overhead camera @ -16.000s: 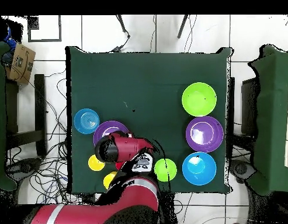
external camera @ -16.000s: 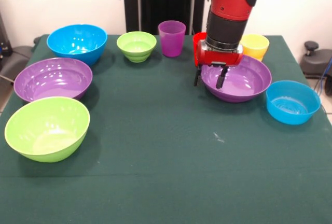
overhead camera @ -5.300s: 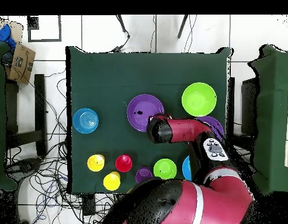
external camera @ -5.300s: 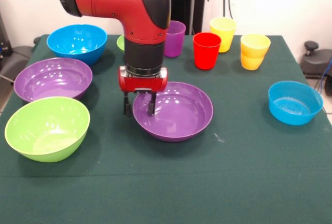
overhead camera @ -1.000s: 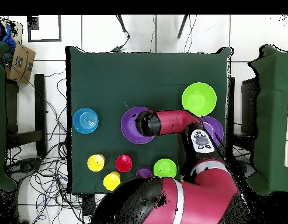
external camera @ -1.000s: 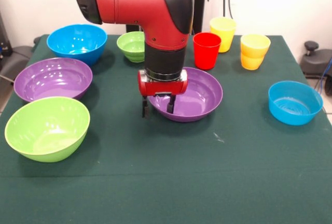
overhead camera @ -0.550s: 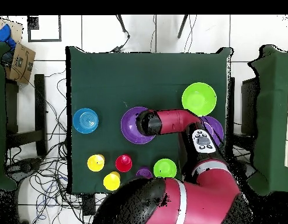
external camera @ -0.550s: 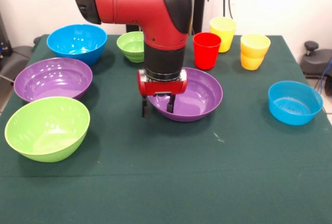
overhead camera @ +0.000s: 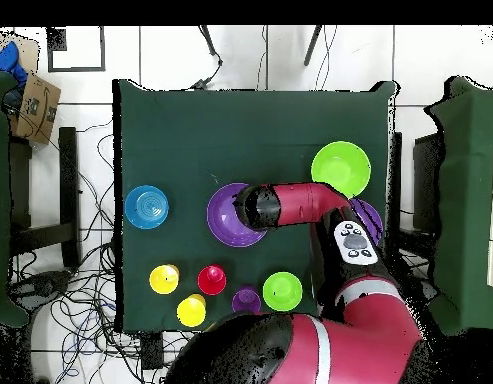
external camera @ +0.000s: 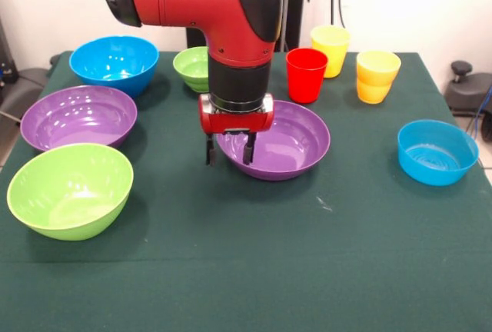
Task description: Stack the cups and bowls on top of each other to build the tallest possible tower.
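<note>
My gripper (external camera: pixel 228 151) hangs over the near left rim of a large purple bowl (external camera: pixel 280 141) in the middle of the table. Its fingers (external camera: pixel 209 152) are spread, one outside the rim and one inside. A second purple bowl (external camera: pixel 78 117), a large blue bowl (external camera: pixel 114 61) and a lime green bowl (external camera: pixel 69 187) stand at the left. A small green bowl (external camera: pixel 192 66), a red cup (external camera: pixel 306 74) and two yellow cups (external camera: pixel 330 49) (external camera: pixel 377 76) stand along the far side. A small blue bowl (external camera: pixel 437 151) is at the right. The purple cup (overhead camera: pixel 246 298) shows only overhead. Nothing is stacked.
The green table cloth (external camera: pixel 246 270) has open room along its near side. My arm (external camera: pixel 231 32) comes down over the far middle of the table and hides what is behind it. Other tables stand beyond the table's left and right edges.
My gripper and the middle purple bowl have both moved right and toward the far side in the front view. The small green bowl now shows beside the arm, and the purple cup is hidden.
</note>
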Motion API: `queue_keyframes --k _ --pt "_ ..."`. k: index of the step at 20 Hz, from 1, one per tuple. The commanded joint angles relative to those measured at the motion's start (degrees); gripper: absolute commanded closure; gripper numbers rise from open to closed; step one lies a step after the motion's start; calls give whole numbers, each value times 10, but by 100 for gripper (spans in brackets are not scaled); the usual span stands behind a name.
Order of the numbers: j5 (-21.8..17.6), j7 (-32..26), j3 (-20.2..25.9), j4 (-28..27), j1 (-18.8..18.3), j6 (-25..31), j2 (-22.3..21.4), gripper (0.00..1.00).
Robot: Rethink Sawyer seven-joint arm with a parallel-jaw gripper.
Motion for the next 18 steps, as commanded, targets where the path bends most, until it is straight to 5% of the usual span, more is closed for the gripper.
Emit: queue_keyframes --k 1,9,18 --pt "7 -57 68 -61 -7 73 13 0" --pt "5 -48 74 -94 2 88 29 0" --pt "15 -56 85 -92 -2 134 0 0"
